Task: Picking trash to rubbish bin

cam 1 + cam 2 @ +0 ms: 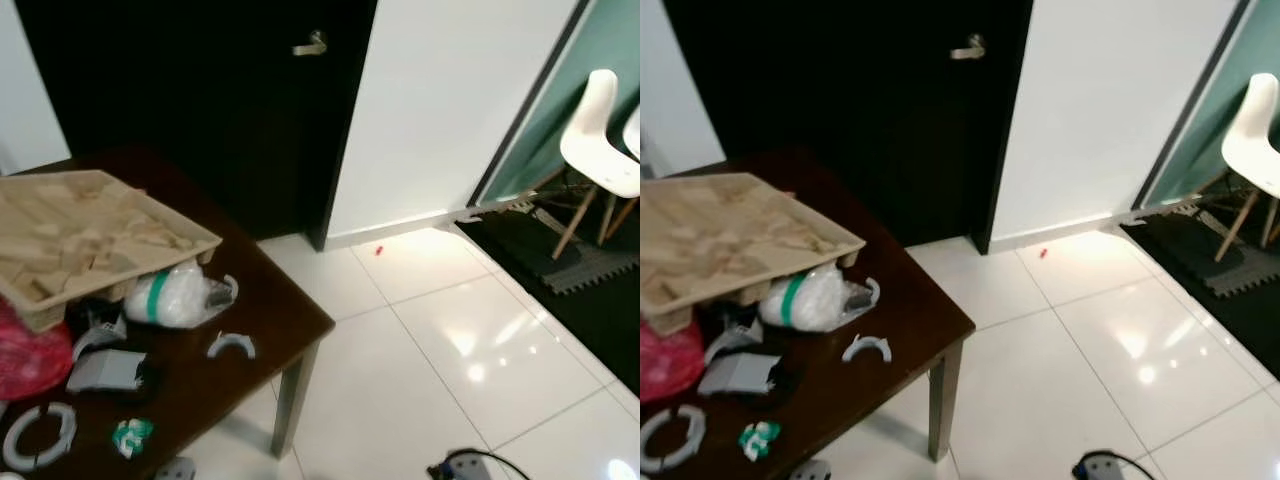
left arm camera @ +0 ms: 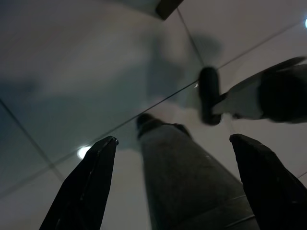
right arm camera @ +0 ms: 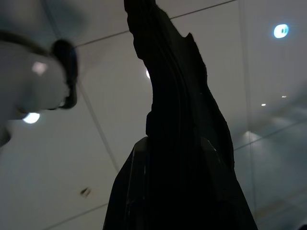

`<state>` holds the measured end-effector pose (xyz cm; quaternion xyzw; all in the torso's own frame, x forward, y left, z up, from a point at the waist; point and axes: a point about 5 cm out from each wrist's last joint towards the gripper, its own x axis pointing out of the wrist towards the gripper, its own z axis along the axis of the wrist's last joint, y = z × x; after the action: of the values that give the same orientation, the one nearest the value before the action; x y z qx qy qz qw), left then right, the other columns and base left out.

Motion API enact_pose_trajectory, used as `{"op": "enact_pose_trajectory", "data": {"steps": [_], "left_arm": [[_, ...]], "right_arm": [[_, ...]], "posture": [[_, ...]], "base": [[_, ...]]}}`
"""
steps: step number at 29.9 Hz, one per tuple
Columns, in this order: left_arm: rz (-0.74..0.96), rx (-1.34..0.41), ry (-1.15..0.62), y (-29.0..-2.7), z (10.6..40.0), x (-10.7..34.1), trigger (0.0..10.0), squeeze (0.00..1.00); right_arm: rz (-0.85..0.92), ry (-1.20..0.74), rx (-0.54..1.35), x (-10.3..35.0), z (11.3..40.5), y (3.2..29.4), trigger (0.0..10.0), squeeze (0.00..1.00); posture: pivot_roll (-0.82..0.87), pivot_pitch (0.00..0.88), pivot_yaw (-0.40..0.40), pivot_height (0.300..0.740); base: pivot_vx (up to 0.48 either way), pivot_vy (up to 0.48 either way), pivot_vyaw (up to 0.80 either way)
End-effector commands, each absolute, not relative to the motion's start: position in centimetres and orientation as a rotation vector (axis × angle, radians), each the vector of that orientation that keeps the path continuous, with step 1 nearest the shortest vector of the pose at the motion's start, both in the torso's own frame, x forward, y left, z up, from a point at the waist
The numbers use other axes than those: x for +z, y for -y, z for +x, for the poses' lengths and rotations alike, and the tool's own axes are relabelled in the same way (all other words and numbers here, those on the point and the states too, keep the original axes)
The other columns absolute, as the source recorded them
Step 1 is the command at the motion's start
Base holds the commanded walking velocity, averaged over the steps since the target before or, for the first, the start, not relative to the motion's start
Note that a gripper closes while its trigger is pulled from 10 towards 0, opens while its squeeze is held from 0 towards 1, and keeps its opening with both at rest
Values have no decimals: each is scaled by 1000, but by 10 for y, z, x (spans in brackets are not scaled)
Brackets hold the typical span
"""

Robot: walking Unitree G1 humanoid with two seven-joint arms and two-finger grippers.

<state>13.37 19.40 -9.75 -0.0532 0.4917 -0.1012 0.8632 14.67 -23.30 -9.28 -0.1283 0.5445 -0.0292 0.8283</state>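
Trash lies on the dark wooden table (image 1: 285, 300): a clear plastic bag with a green band (image 1: 172, 296), a red bag (image 1: 22, 357), a grey packet (image 1: 105, 370), a white ring (image 1: 38, 436), a small curved white piece (image 1: 231, 345) and a green-and-white scrap (image 1: 131, 436). In the left wrist view my left gripper (image 2: 172, 139) hangs open above the floor tiles, beside my own leg (image 2: 187, 182). In the right wrist view my right gripper (image 3: 172, 143) is shut on a crumpled black bag (image 3: 172, 72), which sticks out past the fingers.
A tray of moulded tan cardboard (image 1: 85, 235) rests on the table's far side. A black door (image 1: 200, 90) stands behind it. White chairs (image 1: 600, 140) and a dark mat (image 1: 570, 255) are at the right. Glossy white floor tiles (image 1: 450, 350) spread to the right of the table.
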Motion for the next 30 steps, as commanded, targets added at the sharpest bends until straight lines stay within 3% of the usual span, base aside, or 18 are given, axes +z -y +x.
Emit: {"op": "enact_pose_trajectory", "data": {"steps": [1, 10, 16, 30], "left_arm": [[-102, -222, -1040, -191, 137, -98, 10000, 0], [-82, -188, -1103, -193, 126, -102, 10000, 0], [-85, -156, -1148, -196, 112, -107, 10000, 0], [-91, -138, -1183, -194, 102, -110, 10000, 0]], "right_arm": [[-300, -1184, -42, -95, 139, 235, 10000, 0], [-344, -1216, 18, -99, 131, 230, 10000, 0], [-363, -1230, 29, -101, 125, 232, 10000, 0], [-366, -1241, 44, -102, 122, 230, 10000, 0]], "posture": [[20, 86, -20, 740], [21, 84, -18, 740], [20, 87, -19, 740], [16, 89, -20, 740]], "base": [[0, 0, -756], [0, 0, -758], [0, 0, 0], [0, -430, 0]]}}
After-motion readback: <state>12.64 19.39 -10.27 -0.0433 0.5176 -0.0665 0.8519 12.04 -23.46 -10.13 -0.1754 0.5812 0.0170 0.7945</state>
